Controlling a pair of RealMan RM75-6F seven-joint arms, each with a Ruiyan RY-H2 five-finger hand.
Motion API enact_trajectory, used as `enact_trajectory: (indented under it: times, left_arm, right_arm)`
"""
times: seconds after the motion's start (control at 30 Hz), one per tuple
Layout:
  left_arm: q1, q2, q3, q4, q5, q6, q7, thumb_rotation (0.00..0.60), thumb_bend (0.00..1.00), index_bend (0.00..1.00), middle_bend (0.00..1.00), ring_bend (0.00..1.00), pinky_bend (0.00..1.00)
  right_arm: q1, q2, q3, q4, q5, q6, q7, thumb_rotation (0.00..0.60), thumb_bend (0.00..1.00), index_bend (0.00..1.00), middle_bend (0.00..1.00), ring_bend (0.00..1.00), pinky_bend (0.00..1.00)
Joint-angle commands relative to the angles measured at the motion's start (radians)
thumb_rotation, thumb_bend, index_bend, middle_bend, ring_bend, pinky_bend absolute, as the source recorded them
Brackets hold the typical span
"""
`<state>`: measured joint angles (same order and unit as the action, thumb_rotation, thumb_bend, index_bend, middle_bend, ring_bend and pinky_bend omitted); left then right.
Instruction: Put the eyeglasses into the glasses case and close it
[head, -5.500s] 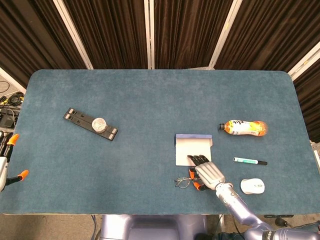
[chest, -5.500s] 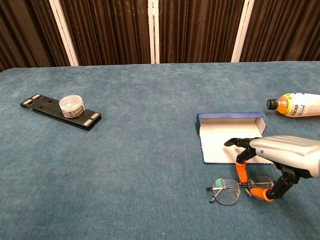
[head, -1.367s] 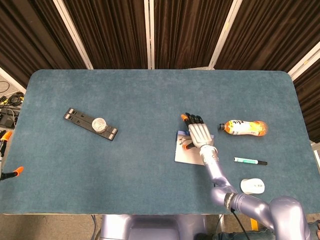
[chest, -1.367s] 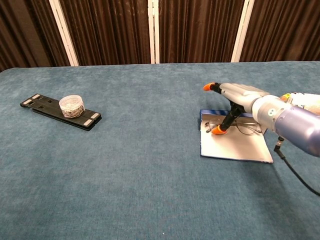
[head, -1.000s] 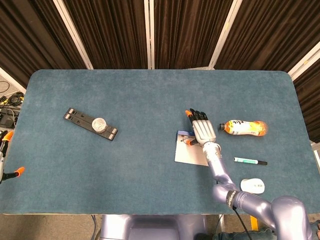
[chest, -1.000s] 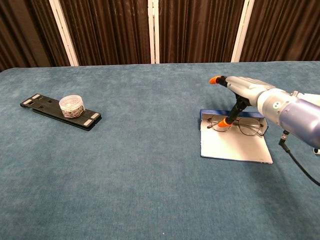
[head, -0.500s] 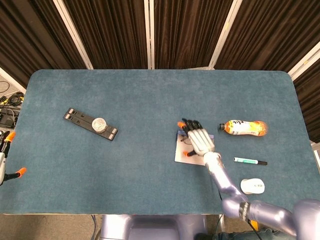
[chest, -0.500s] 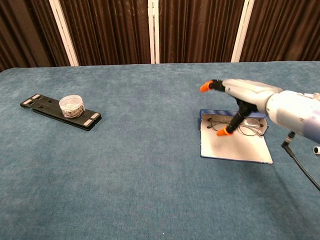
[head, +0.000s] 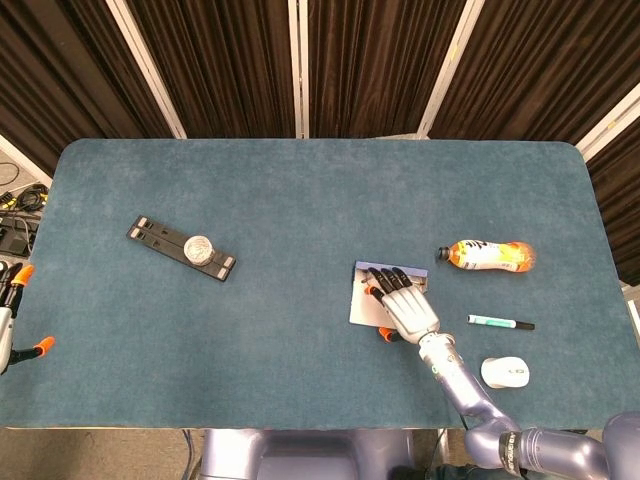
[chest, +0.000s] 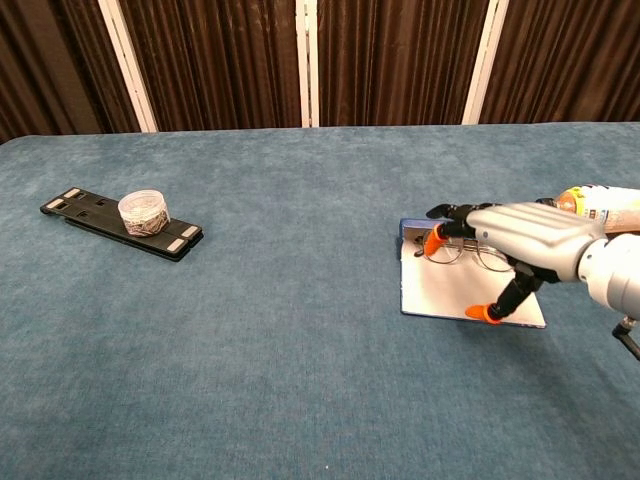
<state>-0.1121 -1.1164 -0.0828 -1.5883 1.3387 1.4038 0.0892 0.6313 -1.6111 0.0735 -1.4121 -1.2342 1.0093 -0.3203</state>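
Right robot hand (chest: 515, 247): hovers palm down over the open glasses case, fingers spread and lightly bent, holding nothing; one orange-tipped finger (chest: 488, 313) points down at the near edge of the lid flap.
Left robot hand (head: 8, 320): only orange tips and a bit of frame at the table's left border in the head view; whether it is spread or curled cannot be told.
Eyeglasses (chest: 472, 256): lying in the tray at the back of the case, lenses side by side, partly under the hand.
Glasses case (chest: 455, 295): open, blue-walled tray at the far side, pale lid flap lying flat on the table toward the robot.
Step in hand: judged to be closing the case, since the glasses are already in.
Doing it well: get fingertips under the near edge of the flap, lift it over toward the far wall, and press down evenly; check that no temple sticks over the rim before pressing, and keep the light case from sliding on the cloth.
Chest view only: the glasses and the case's blue rim show clearly beneath the hand.
Head view only: the hand (head: 404, 305) covers most of the case (head: 362, 303) and hides the glasses; it does show the orange drink bottle (head: 487, 255), marker (head: 499, 322) and computer mouse (head: 504, 372) to the right.
Table (head: 300, 200): blue cloth; a black tray with a small jar (chest: 142, 211) lies well apart to the left.
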Motion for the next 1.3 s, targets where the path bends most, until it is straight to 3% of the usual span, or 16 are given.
enact_trajectory:
  times: [0.03, 1.0, 1.3]
  left_arm:
    - [0.000, -0.001, 0.000, 0.001, -0.001, -0.001, 0.002, 0.600, 0.00, 0.00, 0.00, 0.00, 0.00]
    - [-0.009, -0.014, -0.003, 0.010, -0.025, -0.020, 0.029, 0.600, 0.00, 0.00, 0.00, 0.00, 0.00]
    - [-0.010, -0.016, -0.003, 0.009, -0.027, -0.020, 0.033, 0.600, 0.00, 0.00, 0.00, 0.00, 0.00]
  right_arm:
    - [-0.005, -0.011, -0.008, 0.018, -0.015, 0.003, 0.005, 0.600, 0.19, 0.31, 0.02, 0.00, 0.00]
    - [-0.023, -0.075, -0.006, 0.153, -0.045, -0.029, 0.059, 0.600, 0.20, 0.36, 0.02, 0.00, 0.00]
    - [-0.029, -0.080, -0.005, 0.168, -0.061, -0.025, 0.073, 0.600, 0.40, 0.40, 0.04, 0.00, 0.00]
